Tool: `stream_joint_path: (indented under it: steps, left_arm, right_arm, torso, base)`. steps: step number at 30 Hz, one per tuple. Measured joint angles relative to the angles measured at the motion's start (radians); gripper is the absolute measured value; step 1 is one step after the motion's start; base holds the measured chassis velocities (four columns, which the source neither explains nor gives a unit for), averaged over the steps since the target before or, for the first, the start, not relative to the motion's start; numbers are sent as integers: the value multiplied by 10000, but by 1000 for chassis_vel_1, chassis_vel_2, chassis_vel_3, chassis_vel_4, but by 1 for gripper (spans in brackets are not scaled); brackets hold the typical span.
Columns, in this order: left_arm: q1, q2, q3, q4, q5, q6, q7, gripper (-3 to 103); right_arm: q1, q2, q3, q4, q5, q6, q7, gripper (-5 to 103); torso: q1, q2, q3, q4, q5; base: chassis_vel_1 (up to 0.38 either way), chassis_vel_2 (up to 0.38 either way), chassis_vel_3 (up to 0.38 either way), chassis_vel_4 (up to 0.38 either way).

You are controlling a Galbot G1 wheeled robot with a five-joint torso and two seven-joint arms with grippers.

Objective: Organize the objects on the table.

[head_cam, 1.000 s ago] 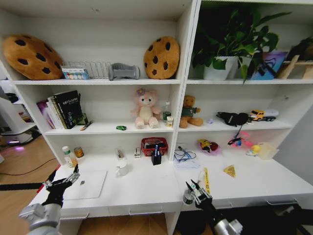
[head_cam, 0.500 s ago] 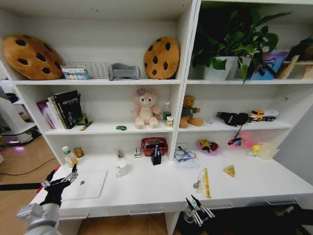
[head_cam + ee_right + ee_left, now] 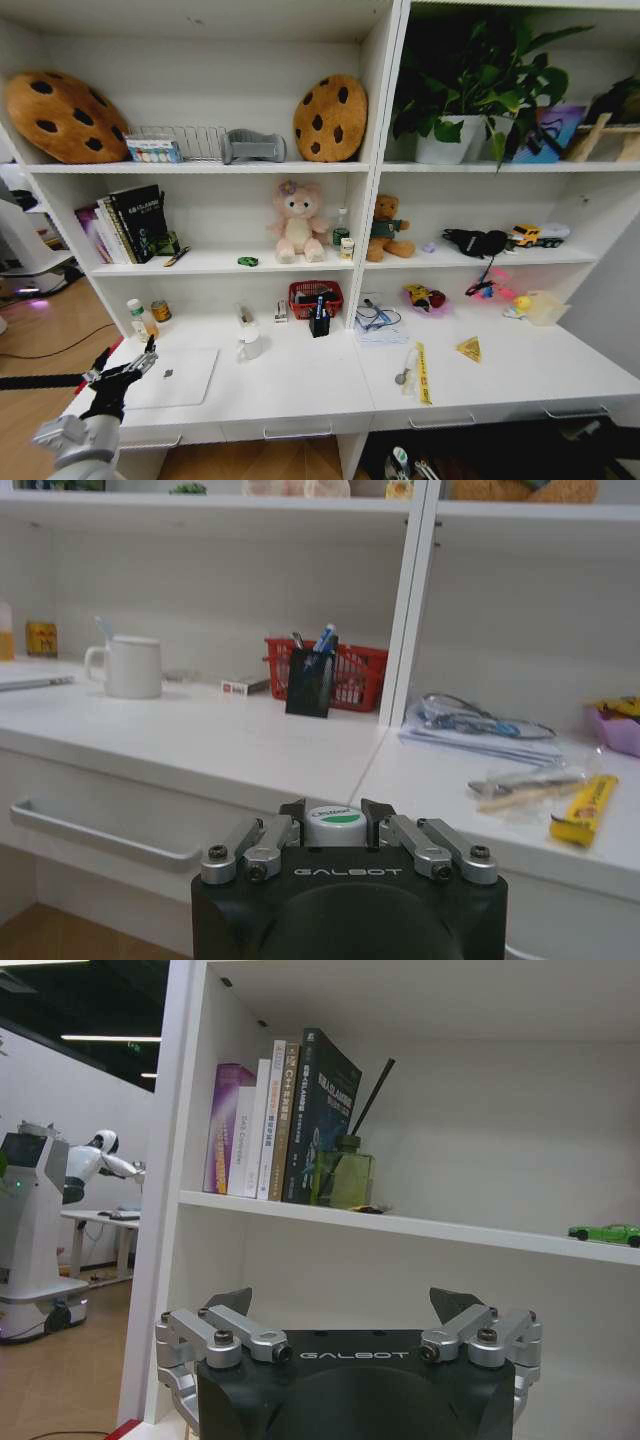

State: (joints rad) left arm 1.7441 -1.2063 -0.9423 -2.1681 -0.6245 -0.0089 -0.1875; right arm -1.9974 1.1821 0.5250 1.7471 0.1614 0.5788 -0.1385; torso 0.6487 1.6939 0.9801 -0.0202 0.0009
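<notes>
The right tool [image 3: 335,810] was pressed onto a small green-labelled tin [image 3: 334,826], its two fingers pinching the tin from either side. It hung a little higher than the front edge of the surface [image 3: 250,750], out in front of the drawers. A drawer handle [image 3: 100,832] lay ahead of it and off to one side. Beyond the edge, farther from the tool, stood a white mug [image 3: 128,667], a black pen holder [image 3: 308,685] and a red basket [image 3: 355,670].

The grip looked shallow. Only the fingertips seemed to bear on the tin, so a jolt might have let it slip. With nothing under the tool, it would probably have dropped to the floor. A descent taken too close in could also have knocked the tin or the fingers against the surface's front lip and twisted the tin loose.

The left tool [image 3: 342,1305] was spread wide and held nothing. It hovered high above the surface, well clear of the silver laptop [image 3: 180,375]. A level sweep from there would have passed well above the laptop.
</notes>
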Motion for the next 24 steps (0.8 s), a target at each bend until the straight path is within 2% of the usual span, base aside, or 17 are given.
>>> stream_joint_path:
  steps: [12,20,24]
  left_arm:
    - [50,84,-121,16,-98,-7,-2,100]
    - [58,100,-153,-57,-117,31,-25,100]
    - [31,141,-134,-75,-129,64,-51,100]
  right_arm:
    - [1358,-27,-186,-2560,317,148,-17,29]
    - [2004,128,-261,-3538,404,227,-74,29]
    - [2606,195,-386,-4250,921,146,-171,29]
  torso:
    - [0,0,0,-1,1]
    - [1,-1,1,-1,0]
    - [0,0,0,-1,0]
  base:
    - [0,0,0,0]
    - [0,0,0,0]
    - [0,0,0,0]
